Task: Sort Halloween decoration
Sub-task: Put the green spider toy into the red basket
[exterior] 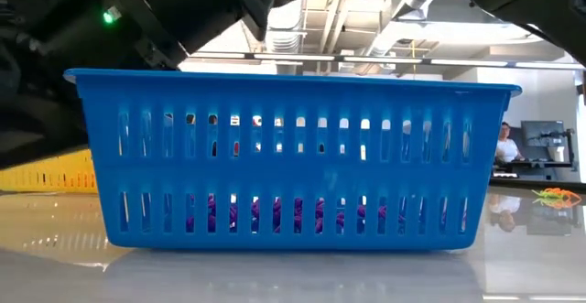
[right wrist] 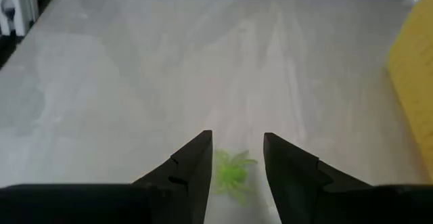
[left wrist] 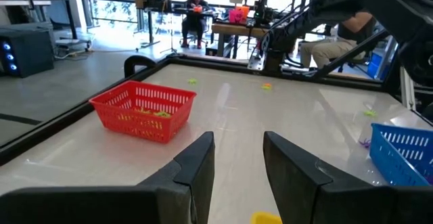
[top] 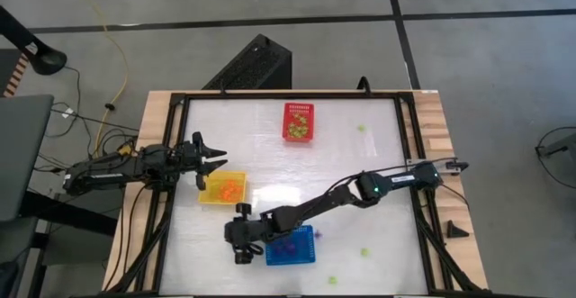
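We see the worktop (top: 378, 181), white with a black frame along its edges, mostly bare through the middle and right half. Red basket (top: 299, 121) sits near the far edge, centre, with light green trinkets inside (left wrist: 145, 113). Yellow basket (top: 225, 188) is toward the left edge, holding orange trinkets (top: 229, 190). Blue basket (top: 291, 245) is near the front edge, left of centre, purple trinkets (exterior: 275, 216) on its floor.

Right arm reaches diagonally from the right edge across to the front-left area. Right claw (right wrist: 235, 166) is low over the worktop just left of the blue basket, fingers parted with a gap, a light green spider (right wrist: 232, 172) on the surface between the tips; we can't tell whether they touch it. Yellow basket wall shows just beside it in the right wrist view.

Left claw (top: 212, 160) hangs over the left edge just beyond the yellow basket, fingers apart, nothing in them.

Loose light green trinkets: one near the far-right corner (top: 362, 128), two near the front edge (top: 364, 252) (top: 332, 280), well apart. One purple piece (top: 317, 235) lies just beside the blue basket's right wall.

People sit in the room beyond the worktop (left wrist: 196, 7).
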Robot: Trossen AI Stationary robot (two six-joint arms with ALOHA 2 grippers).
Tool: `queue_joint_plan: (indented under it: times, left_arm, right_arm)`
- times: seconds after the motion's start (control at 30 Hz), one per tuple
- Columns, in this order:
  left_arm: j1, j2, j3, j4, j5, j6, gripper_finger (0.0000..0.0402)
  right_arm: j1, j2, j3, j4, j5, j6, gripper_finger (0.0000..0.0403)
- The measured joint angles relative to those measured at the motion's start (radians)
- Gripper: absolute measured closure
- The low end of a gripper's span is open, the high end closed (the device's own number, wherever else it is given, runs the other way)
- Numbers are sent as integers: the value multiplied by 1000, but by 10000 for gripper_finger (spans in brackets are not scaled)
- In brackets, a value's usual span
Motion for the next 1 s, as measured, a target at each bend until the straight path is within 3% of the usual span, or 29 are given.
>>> queue_joint_plan:
  times: [0.63,1.0]
  left_arm:
    - [0,0,0,0,0,0,285]
    - [0,0,0,0,0,0,285]
  right_arm:
    - [-8,-5,-38,-75,-1,3,247]
    - [-11,-8,-39,-78,-2,-26,356]
